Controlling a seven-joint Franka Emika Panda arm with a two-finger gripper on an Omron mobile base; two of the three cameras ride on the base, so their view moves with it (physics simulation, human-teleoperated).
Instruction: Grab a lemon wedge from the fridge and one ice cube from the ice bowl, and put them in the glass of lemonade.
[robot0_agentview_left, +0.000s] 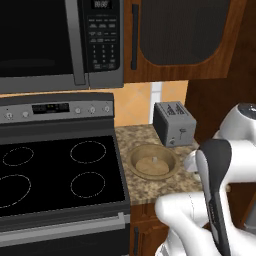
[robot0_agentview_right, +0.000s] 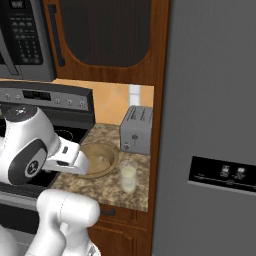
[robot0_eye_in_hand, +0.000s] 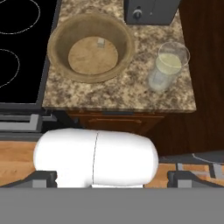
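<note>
Fingertips of your gripper (robot0_eye_in_hand: 112, 179) stood wide apart at the bottom of the hand view, clamped on nothing, and they hung out past the front edge of the counter (robot0_eye_in_hand: 118, 98), above the floor rather than over the stone. From there everything you needed lay ahead of the hand, further in over the counter. The ice bowl (robot0_eye_in_hand: 91, 47) sat toward the counter's stove-side edge, just in front of the toaster (robot0_eye_in_hand: 151, 11), and the ice cube (robot0_eye_in_hand: 101, 42) lay alone on the bowl's floor, toward the rim nearest the back wall. The glass of lemonade (robot0_eye_in_hand: 168, 65) stood upright near the counter's edge by the dark wood panel, well apart from the bowl. Of the two, the bowl lay a little closer to your hand's centre line, so I judged a reach forward and slightly toward the stove would bring you over the cube. The fridge (robot0_agentview_right: 210, 125) stood shut beyond the panel; no lemon wedge was visible.
</note>
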